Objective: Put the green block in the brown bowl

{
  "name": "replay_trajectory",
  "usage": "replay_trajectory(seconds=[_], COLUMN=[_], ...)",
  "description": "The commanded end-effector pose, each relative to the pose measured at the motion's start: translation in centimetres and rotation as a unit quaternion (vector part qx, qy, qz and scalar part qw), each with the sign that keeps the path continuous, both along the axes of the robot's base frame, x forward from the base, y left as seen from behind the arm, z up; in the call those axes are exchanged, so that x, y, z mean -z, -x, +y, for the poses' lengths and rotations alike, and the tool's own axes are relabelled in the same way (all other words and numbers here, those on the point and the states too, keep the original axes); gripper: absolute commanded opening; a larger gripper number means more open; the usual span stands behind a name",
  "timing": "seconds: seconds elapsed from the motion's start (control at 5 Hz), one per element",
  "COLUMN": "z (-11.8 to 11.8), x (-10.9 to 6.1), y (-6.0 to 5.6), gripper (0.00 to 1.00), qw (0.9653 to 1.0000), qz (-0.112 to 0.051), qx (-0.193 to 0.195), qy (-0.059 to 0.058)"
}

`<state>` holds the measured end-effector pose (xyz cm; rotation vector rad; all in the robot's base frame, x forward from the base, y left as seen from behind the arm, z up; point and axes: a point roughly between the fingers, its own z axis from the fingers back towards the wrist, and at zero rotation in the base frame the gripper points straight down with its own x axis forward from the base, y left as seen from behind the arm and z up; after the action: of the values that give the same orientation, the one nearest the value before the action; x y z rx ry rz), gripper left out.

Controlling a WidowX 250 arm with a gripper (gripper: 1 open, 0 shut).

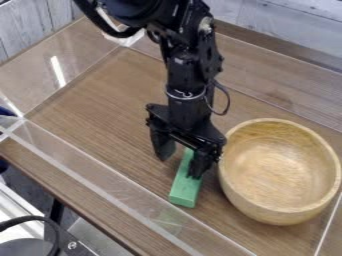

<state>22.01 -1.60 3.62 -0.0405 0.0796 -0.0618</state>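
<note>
The green block (187,187) lies flat on the wooden table, a bright green bar just left of the brown bowl (277,168). My black gripper (183,156) points straight down over the block's far end, open, one finger (162,148) to the left of the bar and the other finger (205,165) over it. The block's far end is hidden behind the fingers, so I cannot tell whether they touch it. The bowl is a round tan wooden one with nothing in it, close to the gripper's right side.
A clear plastic wall (80,170) runs along the table's near edge and another along the left. Bare wooden tabletop (94,105) stretches to the left of the arm. The table's front right edge lies just past the bowl.
</note>
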Motion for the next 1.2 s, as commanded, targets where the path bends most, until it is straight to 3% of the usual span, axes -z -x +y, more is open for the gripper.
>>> replay_trajectory(seconds=[0.0,0.2,0.4,1.0], z=[-0.3,-0.5,-0.5,-0.7], x=[0.0,0.5,1.2,0.0], y=[-0.6,-0.7,-0.7,-0.8], gripper=[1.0,1.0,0.0,0.0], qw=[1.0,1.0,1.0,1.0], qz=[-0.009,-0.006,-0.006,0.003], qx=[0.003,0.002,0.0,-0.004], qy=[0.001,0.002,0.0,0.003])
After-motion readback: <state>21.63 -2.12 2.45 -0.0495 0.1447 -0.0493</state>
